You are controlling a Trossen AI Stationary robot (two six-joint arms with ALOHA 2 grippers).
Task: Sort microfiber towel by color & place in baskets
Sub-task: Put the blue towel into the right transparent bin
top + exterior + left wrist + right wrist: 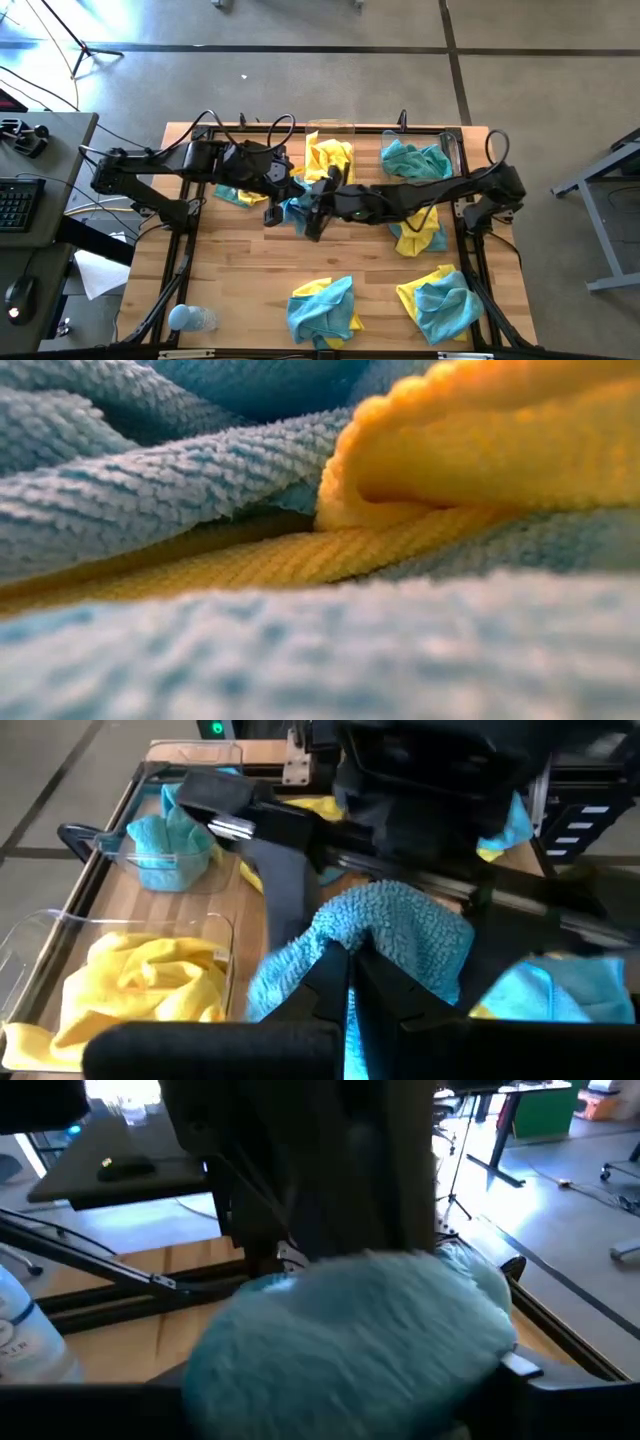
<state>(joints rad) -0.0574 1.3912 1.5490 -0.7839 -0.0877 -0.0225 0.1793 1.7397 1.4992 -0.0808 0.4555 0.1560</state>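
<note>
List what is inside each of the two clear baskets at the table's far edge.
One basket holds bunched yellow towels. The other basket holds a teal towel. Anything beneath those cloths is covered, so the count in each basket cannot be told.

Yellow towels bunched in one clear basket, teal towels in the other basket — mixed yellow-and-teal heaps near the front edge, another teal towel mid-table.
</note>
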